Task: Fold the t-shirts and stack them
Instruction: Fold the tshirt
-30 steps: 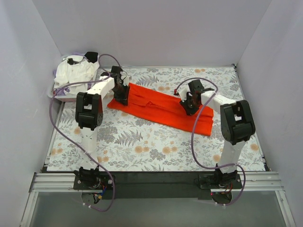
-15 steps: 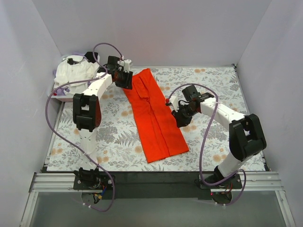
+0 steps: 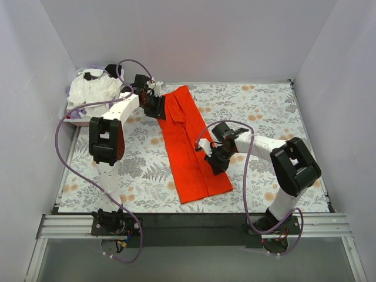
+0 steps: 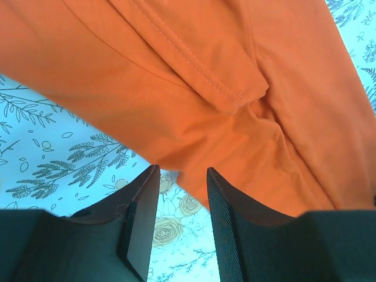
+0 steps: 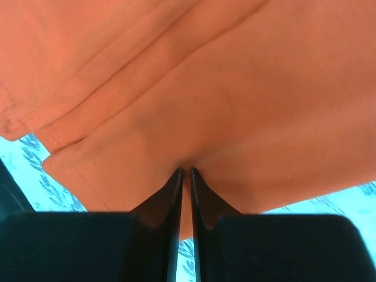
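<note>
The orange-red t-shirt [image 3: 187, 150] lies folded into a long strip on the floral cloth, running from the back to the near edge. My left gripper [image 3: 158, 107] is at the strip's far left edge. In the left wrist view it [image 4: 181, 171] is open, with floral cloth between the fingers and the shirt's edge [image 4: 235, 59] just past the tips. My right gripper [image 3: 212, 160] is on the strip's right side near its lower half. In the right wrist view it [image 5: 185, 170] is shut with its tips on top of the shirt [image 5: 235, 88]. The white t-shirts [image 3: 94, 91] lie heaped at the back left.
The grey-and-orange floral cloth [image 3: 282, 111] covers the table. The white heap sits in a pale basket [image 3: 71, 117] at the back left corner. Grey walls close in the left, back and right sides. Purple cables loop off both arms.
The orange-red shirt has swung from lying crosswise to running back-to-front. My right gripper has moved left and nearer over the shirt, shut and empty. My left gripper stayed at the far end.
</note>
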You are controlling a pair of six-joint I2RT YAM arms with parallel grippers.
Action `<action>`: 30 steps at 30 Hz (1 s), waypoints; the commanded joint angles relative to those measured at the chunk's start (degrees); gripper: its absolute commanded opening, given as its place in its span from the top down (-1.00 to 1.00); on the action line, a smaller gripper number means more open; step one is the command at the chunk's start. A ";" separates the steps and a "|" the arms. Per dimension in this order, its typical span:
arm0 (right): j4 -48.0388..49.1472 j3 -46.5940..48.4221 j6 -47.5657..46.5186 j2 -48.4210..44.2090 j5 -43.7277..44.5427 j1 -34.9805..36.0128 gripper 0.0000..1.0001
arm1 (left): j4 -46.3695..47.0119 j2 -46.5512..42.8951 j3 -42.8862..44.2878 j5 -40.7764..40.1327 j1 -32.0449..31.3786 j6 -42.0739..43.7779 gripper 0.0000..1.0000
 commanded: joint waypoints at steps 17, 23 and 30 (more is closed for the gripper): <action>-0.43 0.33 -1.59 -6.04 -8.42 8.30 0.52 | -5.20 8.53 9.02 -0.99 -3.76 -0.24 0.40; 0.01 18.21 5.94 2.99 -4.03 -2.61 0.53 | -4.50 15.21 15.26 -1.34 -4.82 -2.08 0.46; 0.97 34.52 9.84 16.62 1.77 -7.45 0.63 | -2.31 18.12 23.09 -3.35 -4.82 -3.13 0.45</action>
